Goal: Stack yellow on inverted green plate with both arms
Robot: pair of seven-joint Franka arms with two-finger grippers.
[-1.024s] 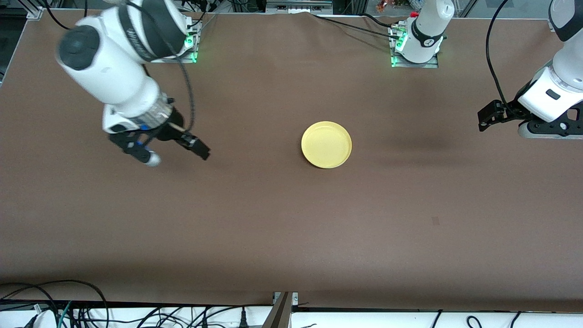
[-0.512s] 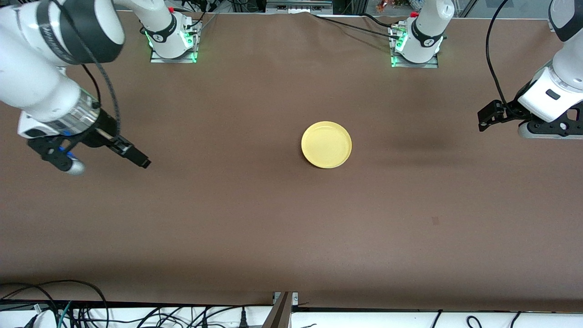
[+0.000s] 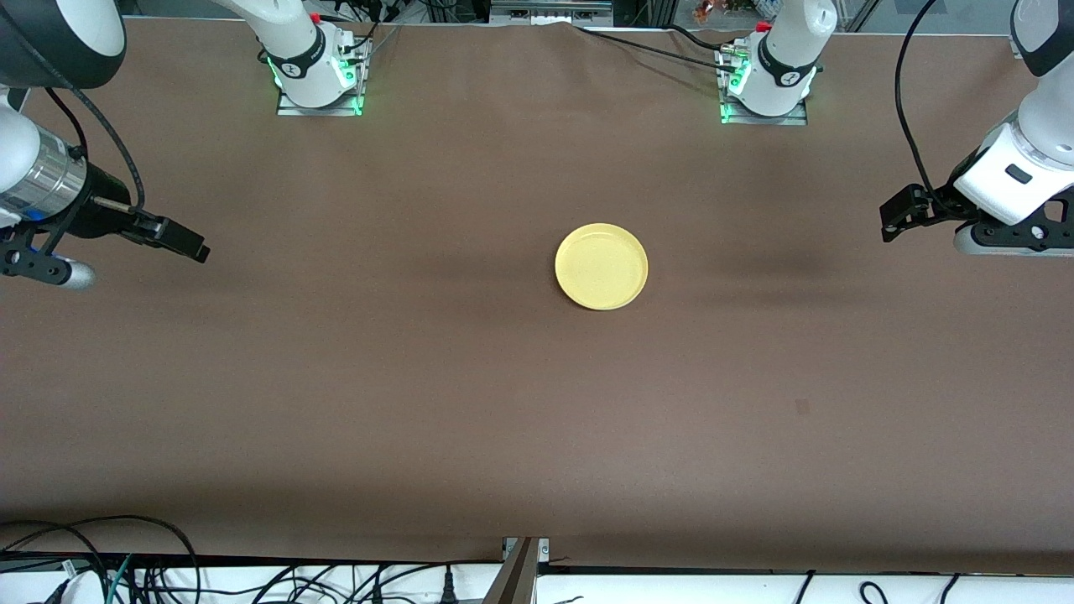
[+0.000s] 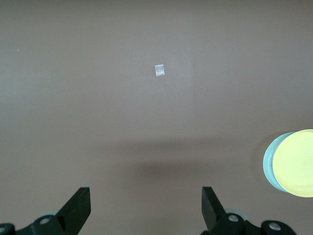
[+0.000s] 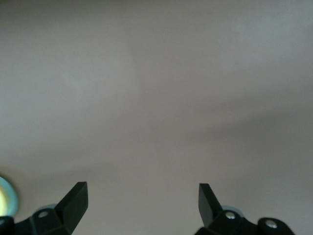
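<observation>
The yellow plate lies right side up in the middle of the brown table. In the left wrist view the yellow plate sits on the green plate, of which only a pale rim sliver shows. The green plate does not show in the front view. My left gripper hangs open and empty over the left arm's end of the table; its fingers stand wide apart. My right gripper is open and empty over the right arm's end; its fingers are spread. A plate's edge shows in the right wrist view.
A small pale mark lies on the table nearer the front camera than the left gripper; it also shows in the left wrist view. Cables run along the table's edge nearest the front camera. The arm bases stand along the edge farthest from it.
My right arm has swung away from the plates toward its own end of the table, its gripper open and empty. The left arm and the plates have not moved.
</observation>
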